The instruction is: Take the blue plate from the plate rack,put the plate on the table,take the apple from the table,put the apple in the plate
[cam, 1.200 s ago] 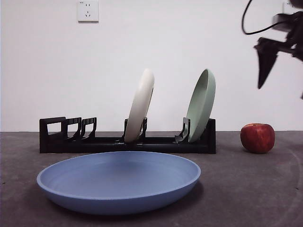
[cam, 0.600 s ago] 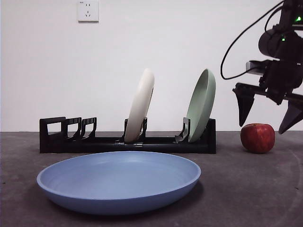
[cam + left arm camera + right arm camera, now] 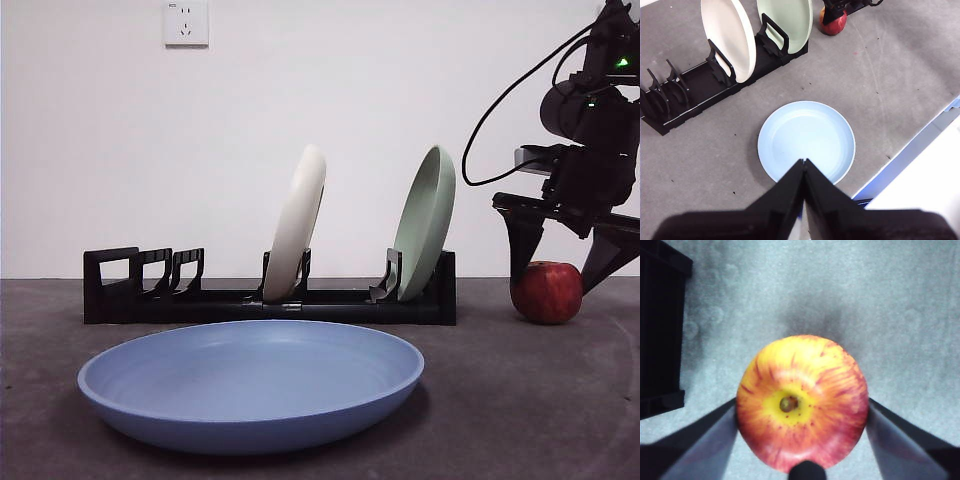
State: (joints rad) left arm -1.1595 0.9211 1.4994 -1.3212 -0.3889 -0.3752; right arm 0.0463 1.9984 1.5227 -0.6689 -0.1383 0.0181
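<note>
Stretching across the whole scene, the table (image 3: 520, 400) is dark grey and scuffed, its near edge cut off in the front view; on it the plate rack (image 3: 270, 296) runs long and black behind the blue plate (image 3: 250, 385), which lies flat on the table in front of the rack, apart from it; the rack's end slots stand vacant, while a cream-white plate (image 3: 296, 225) and a pale green plate (image 3: 426, 222) lean in its dividers, their lower edges hidden by the rack; the right gripper (image 3: 563, 262) hangs at the rack's far end, its arm cut off by the frame, jaws spread to either side of the apple (image 3: 547, 291); whether they touch the fruit is hard to make out; the apple sits on the table just beside the rack's end; the left gripper (image 3: 804, 165) hovers high above the blue plate with its jaws pressed together; a wall socket (image 3: 186, 23) shows marks too small to read.
</note>
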